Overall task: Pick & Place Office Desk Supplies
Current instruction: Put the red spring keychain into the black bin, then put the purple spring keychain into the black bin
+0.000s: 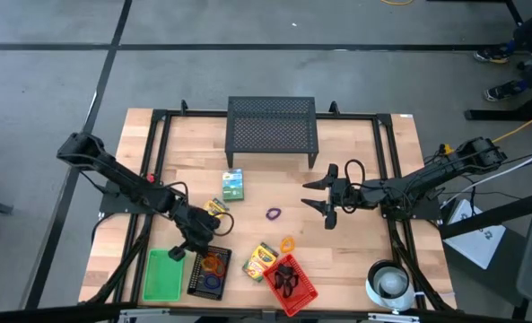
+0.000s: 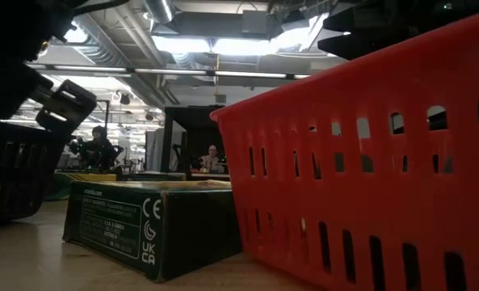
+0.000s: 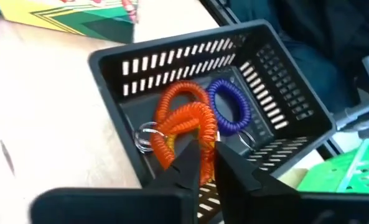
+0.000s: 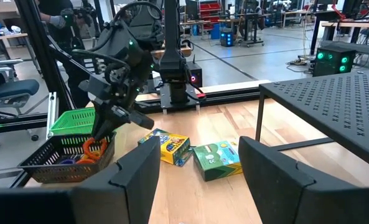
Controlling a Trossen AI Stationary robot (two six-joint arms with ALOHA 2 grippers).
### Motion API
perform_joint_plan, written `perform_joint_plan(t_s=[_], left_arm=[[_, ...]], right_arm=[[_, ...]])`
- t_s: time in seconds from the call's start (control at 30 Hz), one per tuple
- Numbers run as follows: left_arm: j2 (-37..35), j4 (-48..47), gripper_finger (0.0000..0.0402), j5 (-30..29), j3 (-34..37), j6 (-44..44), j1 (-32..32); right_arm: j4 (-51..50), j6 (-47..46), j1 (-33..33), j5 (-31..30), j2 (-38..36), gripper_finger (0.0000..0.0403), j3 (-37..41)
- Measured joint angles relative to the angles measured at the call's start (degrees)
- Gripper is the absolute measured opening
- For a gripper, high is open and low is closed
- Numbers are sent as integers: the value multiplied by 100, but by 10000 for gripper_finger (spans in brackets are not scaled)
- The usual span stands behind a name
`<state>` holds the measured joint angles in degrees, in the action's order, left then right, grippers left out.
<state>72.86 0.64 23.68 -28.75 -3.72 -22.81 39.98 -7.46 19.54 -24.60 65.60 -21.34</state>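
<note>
Looking down on the table (image 1: 355, 233), the left tool (image 1: 200, 250) is hanging right over the black basket (image 1: 209, 274) at the near-left edge, its fingers (image 3: 187, 168) sitting nearly together around the orange coil ring (image 3: 185, 121), which is lying inside the basket beside a purple coil ring (image 3: 229, 107); I'm guessing it's letting go, though I can't tell if it's still gripping. The right tool (image 1: 328, 208) is waiting mid-table with fingers apart, and the loose purple ring (image 1: 273, 213) is lying just toward the left arm from it, so the right is nearer.
</note>
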Motion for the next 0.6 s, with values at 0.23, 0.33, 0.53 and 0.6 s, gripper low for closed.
perform_joint_plan(t_s=[0.23, 0.33, 0.53, 0.6], left_arm=[[0, 88, 120, 141, 0, -169, 122], [0, 93, 141, 141, 0, -126, 122], [-2, 334, 157, -429, -108, 684, 370], [-2, 279, 156, -673, -288, 1029, 520]], right_arm=[[1, 0, -1, 17, 0, 219, 0], [1, 0, 1, 17, 0, 219, 0], [3, 30, -1, 15, -1, 219, 0], [5, 39, 1, 15, -2, 219, 0]])
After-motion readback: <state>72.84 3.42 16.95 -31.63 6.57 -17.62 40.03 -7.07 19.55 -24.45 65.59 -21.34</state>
